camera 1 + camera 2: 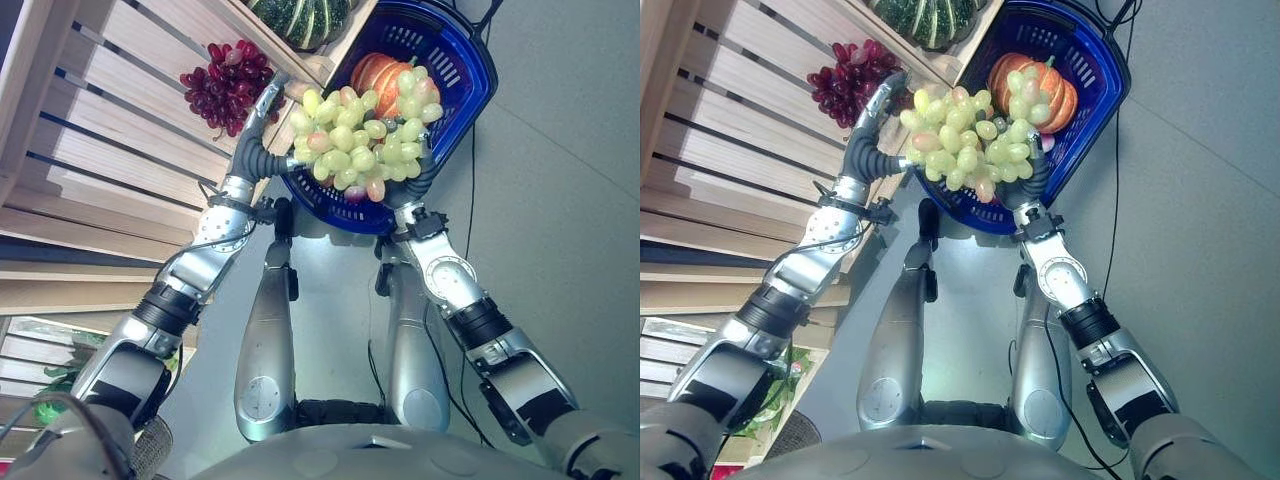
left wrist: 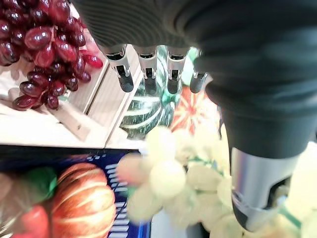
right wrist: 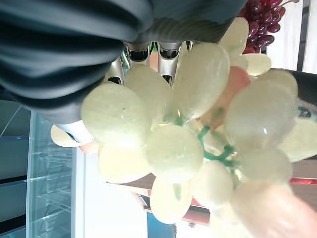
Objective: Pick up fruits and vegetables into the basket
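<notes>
While hanging over the near rim of the blue basket (image 1: 460, 75), green grapes (image 1: 360, 140) held by right hand (image 1: 1032, 183), grip unclear; left hand open, fingers straight. Next: lowering inside beside the pumpkin (image 1: 1050, 95).

Right hand (image 1: 415, 190) mostly buried under the green grape bunch (image 1: 362, 135), fingers unreadable. Green striped squash (image 1: 300, 18) cut off by the far edge. Pumpkin (image 1: 375, 70) in the blue basket (image 1: 465, 75) partly covered by grapes.
</notes>
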`<state>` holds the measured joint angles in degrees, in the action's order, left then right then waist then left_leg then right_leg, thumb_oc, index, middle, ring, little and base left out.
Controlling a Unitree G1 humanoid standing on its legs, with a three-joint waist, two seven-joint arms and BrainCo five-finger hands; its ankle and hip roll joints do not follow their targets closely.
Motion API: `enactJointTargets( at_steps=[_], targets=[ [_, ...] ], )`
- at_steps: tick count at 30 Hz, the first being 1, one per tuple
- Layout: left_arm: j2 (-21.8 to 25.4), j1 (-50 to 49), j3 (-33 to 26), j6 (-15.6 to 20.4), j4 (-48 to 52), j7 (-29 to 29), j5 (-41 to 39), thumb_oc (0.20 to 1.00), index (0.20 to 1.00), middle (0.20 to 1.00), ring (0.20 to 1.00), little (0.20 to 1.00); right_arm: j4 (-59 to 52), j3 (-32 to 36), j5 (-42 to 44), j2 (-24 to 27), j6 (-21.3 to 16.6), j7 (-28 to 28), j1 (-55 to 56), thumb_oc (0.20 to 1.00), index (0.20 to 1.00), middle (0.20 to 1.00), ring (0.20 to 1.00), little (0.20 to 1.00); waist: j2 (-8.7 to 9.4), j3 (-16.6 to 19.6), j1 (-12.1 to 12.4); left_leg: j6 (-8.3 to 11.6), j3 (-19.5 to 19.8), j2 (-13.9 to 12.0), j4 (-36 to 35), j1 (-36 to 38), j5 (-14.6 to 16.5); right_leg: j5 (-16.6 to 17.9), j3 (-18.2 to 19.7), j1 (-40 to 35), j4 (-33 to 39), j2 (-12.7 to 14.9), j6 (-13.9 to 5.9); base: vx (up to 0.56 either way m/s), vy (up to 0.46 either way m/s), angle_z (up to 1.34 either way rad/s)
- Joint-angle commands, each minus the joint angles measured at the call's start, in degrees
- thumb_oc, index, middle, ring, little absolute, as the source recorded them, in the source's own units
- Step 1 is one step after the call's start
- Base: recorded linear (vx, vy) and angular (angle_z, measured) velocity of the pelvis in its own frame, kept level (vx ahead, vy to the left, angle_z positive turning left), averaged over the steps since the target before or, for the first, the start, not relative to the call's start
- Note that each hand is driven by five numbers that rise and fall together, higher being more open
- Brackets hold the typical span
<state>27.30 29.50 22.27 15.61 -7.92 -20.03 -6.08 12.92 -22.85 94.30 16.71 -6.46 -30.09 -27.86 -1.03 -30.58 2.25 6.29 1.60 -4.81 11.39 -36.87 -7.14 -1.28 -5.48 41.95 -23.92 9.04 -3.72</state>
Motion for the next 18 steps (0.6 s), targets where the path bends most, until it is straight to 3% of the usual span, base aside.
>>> enactJointTargets(
  at_steps=[1, 9, 18],
  targets=[
    [0.11, 0.39, -4.64, 5.81, 2.18, -3.84, -0.31, 1.0, 1.0, 1.0, 1.0, 1.0, -9.34, 1.87, -1.6, -2.84, -0.64, -3.14, 0.47, 0.2, 0.2, 0.2, 0.2, 0.2, 1.02, 0.78, -0.62, -4.63, -2.17, 5.23, 3.33, -0.91, 3.6, 1.04, -5.21, -5.31, 5.16, -3.3, 1.02, 0.0, 0.0, 0.0],
    [-0.78, 0.82, -10.29, 12.44, -0.86, -8.11, -5.02, 1.0, 1.0, 1.0, 1.0, 1.0, -7.91, 5.51, -4.96, -2.44, -2.34, -0.94, -0.2, 0.2, 0.2, 0.2, 0.2, 0.2, 0.77, 0.78, -0.96, -4.32, -2.49, 5.09, 3.97, -0.87, 4.07, 0.35, -4.79, -5.05, 4.12, -3.36, 1.21, 0.0, 0.0, 0.0],
    [0.63, 7.08, -12.79, 13.51, -10.15, -12.01, -5.08, 1.0, 1.0, 1.0, 1.0, 1.0, 2.46, 9.59, -11.88, 1.8, -7.08, 7.18, -7.52, 0.2, 0.2, 0.2, 0.2, 0.2, 0.19, 0.78, -1.02, -3.85, -2.81, 4.94, 4.95, -1.56, 4.54, -0.4, -4.38, -3.98, 2.72, -3.45, 1.45, 0.0, 0.0, 0.0]
  ],
)
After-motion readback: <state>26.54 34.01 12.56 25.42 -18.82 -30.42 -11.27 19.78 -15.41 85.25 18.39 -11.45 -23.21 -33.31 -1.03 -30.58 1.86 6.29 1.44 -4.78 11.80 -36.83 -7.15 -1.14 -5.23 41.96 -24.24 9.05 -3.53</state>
